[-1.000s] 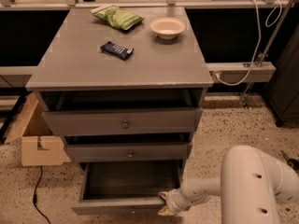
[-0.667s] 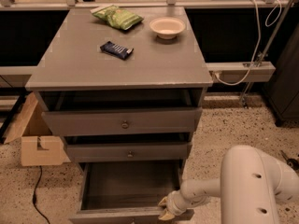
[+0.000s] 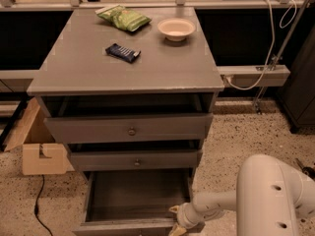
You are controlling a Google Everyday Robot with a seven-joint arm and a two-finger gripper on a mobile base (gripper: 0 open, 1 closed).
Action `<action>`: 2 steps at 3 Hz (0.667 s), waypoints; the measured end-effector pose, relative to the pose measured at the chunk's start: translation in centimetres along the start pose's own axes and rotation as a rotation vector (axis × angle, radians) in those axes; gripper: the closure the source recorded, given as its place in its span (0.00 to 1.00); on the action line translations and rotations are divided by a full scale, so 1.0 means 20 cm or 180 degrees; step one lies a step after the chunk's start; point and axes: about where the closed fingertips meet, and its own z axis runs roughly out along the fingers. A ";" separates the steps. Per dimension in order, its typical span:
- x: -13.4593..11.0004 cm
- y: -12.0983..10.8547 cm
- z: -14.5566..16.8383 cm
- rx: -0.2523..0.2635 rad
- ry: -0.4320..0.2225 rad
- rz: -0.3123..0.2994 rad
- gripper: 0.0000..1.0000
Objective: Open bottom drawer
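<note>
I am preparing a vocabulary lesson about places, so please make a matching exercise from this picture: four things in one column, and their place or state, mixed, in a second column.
Things:
1. green crinkled snack bag
2. pale round bowl
3. grey wooden bottom drawer
4. robot's pincer

Places or states:
A. pulled far out
B. grey wooden cabinet top, rear, towards the picture's right
C. low, by the bottom drawer's front right corner
D. cabinet top, rear, towards the picture's left

Pairs: 1-D, 2-B, 3-A, 4-C.
</note>
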 end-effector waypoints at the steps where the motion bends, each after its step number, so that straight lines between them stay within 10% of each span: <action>1: 0.00 0.00 0.00 0.0000 0.0000 0.0000 0.00; 2: 0.01 -0.02 -0.11 0.0042 0.0043 -0.0016 0.00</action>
